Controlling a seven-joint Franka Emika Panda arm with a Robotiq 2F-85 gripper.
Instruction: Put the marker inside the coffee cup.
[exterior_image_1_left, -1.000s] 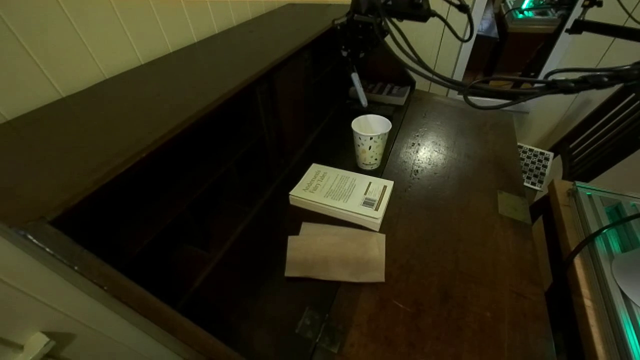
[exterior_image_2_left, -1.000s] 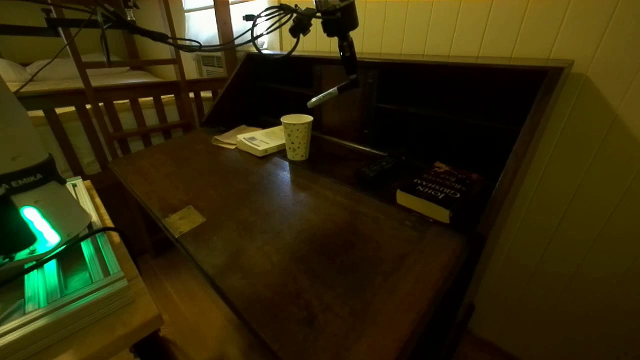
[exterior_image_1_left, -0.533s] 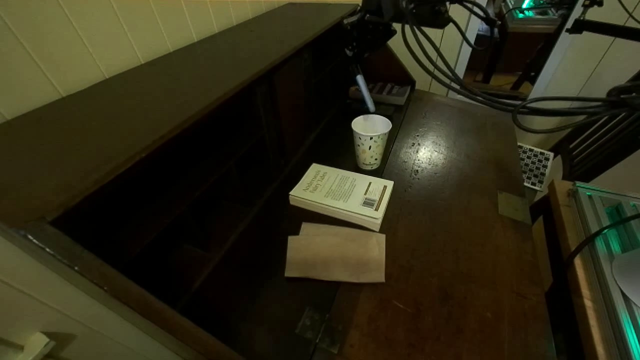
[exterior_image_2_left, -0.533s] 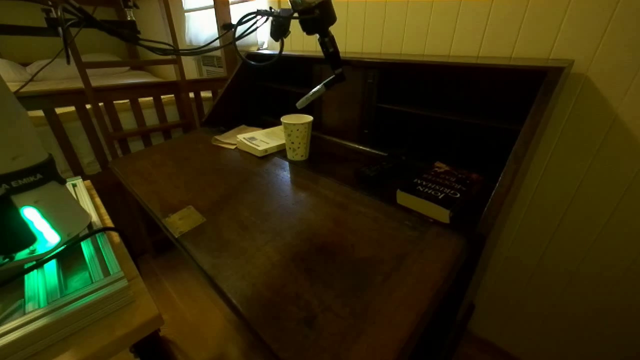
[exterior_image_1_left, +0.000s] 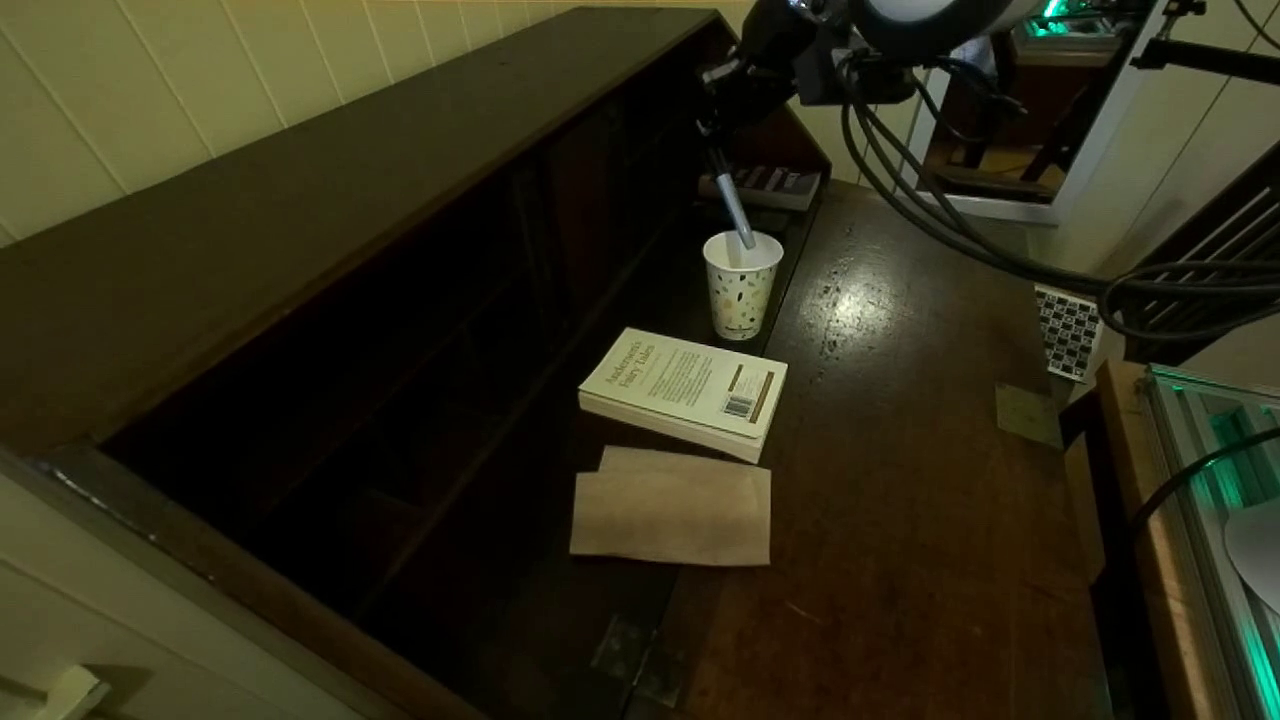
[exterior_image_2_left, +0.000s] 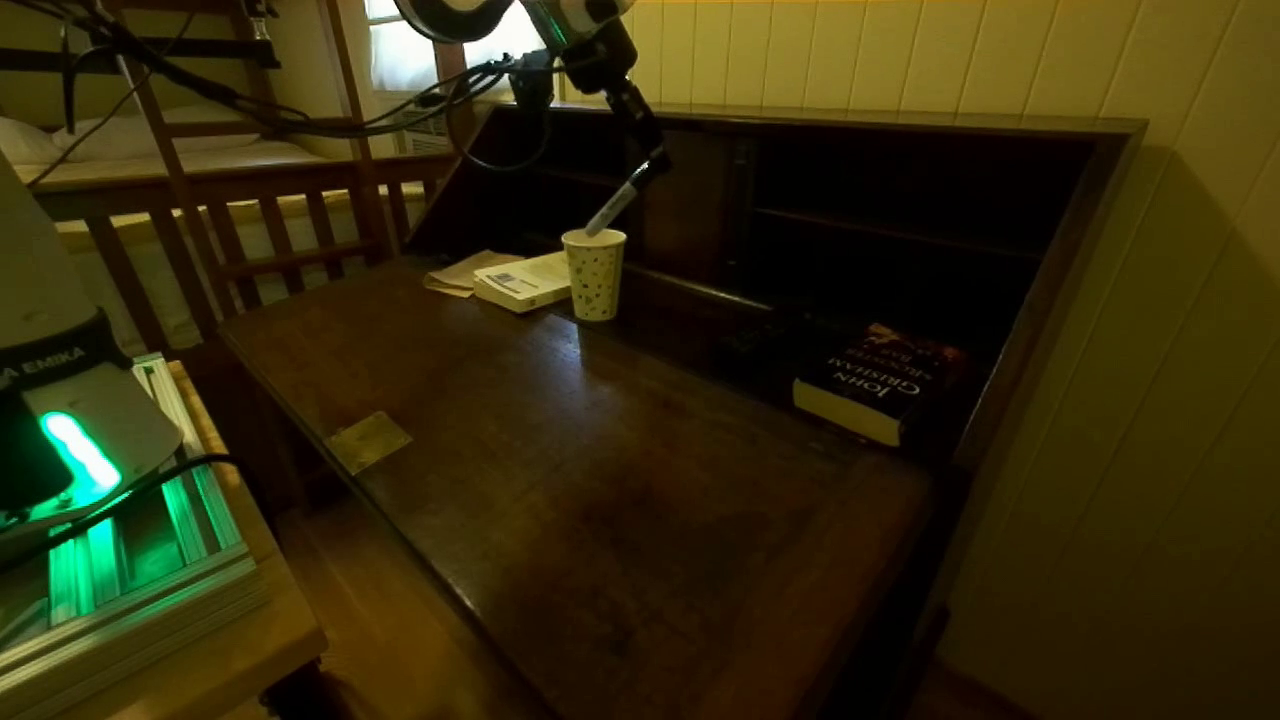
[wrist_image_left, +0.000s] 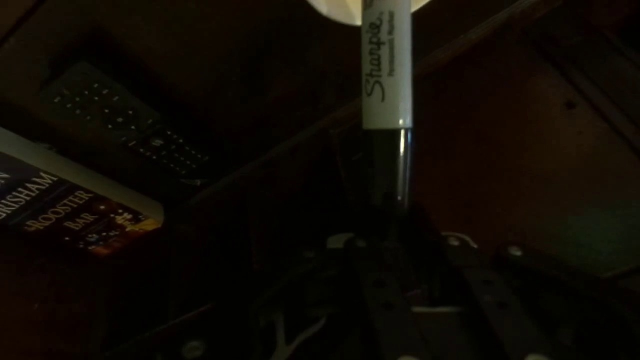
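Observation:
The marker, grey-white with a dark cap end, is tilted with its pale end down; it shows in both exterior views (exterior_image_1_left: 735, 208) (exterior_image_2_left: 612, 208) and the wrist view (wrist_image_left: 387, 75). My gripper (exterior_image_1_left: 714, 148) is shut on the dark end, also in an exterior view (exterior_image_2_left: 655, 162) and, very dark, in the wrist view (wrist_image_left: 392, 215). The white speckled coffee cup (exterior_image_1_left: 740, 292) stands upright on the desk, also in an exterior view (exterior_image_2_left: 596, 280). The marker's lower end is at the cup's mouth, seemingly just inside the rim. In the wrist view only part of the cup's rim (wrist_image_left: 340, 9) shows.
A white book (exterior_image_1_left: 690, 390) and brown napkins (exterior_image_1_left: 670, 515) lie beside the cup. A dark book (exterior_image_2_left: 870, 390) and a black remote (wrist_image_left: 120, 117) lie on the cup's other side. The desk's dark shelf unit (exterior_image_2_left: 860, 180) rises behind. Cables (exterior_image_1_left: 930, 210) hang from the arm.
My gripper has moved toward the cup with the marker, which has become steeper. Its lower end has gone from above and beside the cup to the cup's mouth. The cup has not moved.

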